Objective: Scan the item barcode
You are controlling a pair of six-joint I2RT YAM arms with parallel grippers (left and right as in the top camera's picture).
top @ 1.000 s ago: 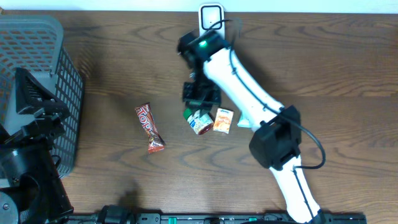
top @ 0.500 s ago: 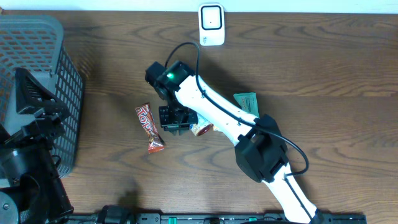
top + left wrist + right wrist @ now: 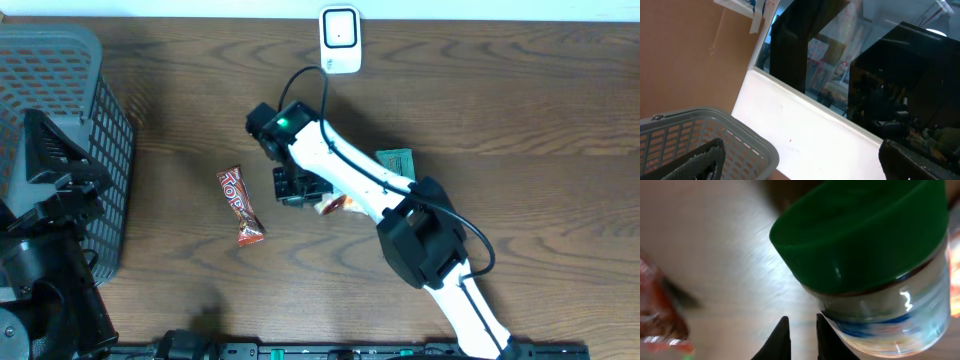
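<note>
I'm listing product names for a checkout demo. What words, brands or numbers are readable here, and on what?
"TOP": large white letters on the red snack bar wrapper; its smaller print is unreadable.
Green packet: print too small to read.
Green-lidded jar: label blurred, unreadable.
Small orange carton: mostly hidden under the arm, unreadable.
White scanner: no legible marking.
</note>
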